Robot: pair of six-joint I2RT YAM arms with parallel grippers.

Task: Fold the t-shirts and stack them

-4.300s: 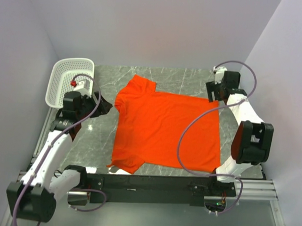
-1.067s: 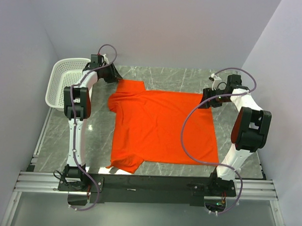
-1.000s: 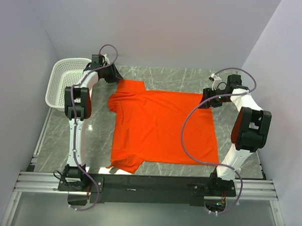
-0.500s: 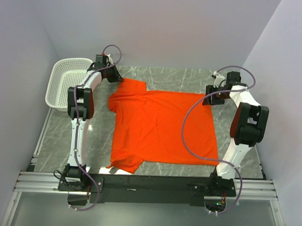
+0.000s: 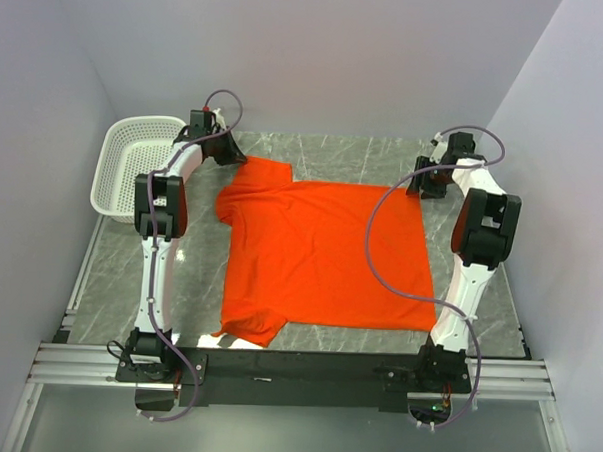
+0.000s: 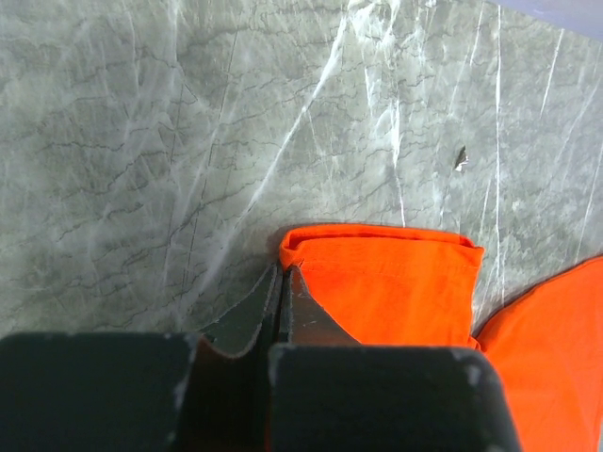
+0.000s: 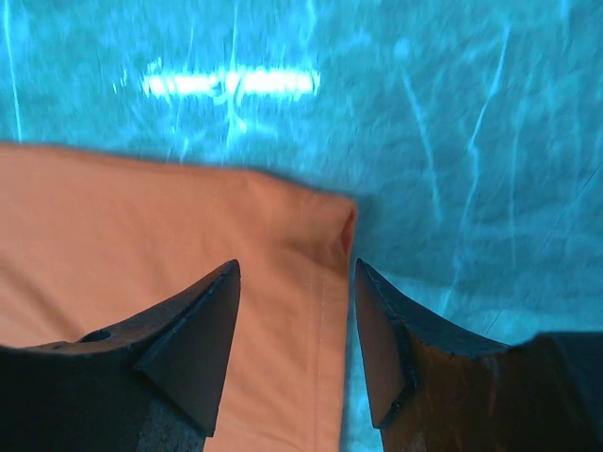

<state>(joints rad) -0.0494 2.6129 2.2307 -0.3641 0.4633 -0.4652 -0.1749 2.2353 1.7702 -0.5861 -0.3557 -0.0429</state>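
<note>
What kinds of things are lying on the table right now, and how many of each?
T-shirts: 1, the orange-red t-shirt, spread flat
Baskets: 1, the white basket, at the far left corner
Total: 2

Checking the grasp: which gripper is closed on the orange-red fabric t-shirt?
The left gripper, pinching the t-shirt at a sleeve corner; the right gripper stands open over a hem corner.

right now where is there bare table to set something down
Bare grey marble table: the strip between the left arm and the orange-red short-sleeved fabric shirt, and the far strip behind the shirt. Crowded: the shirt's far corners, where the left claw and right claw sit.
</note>
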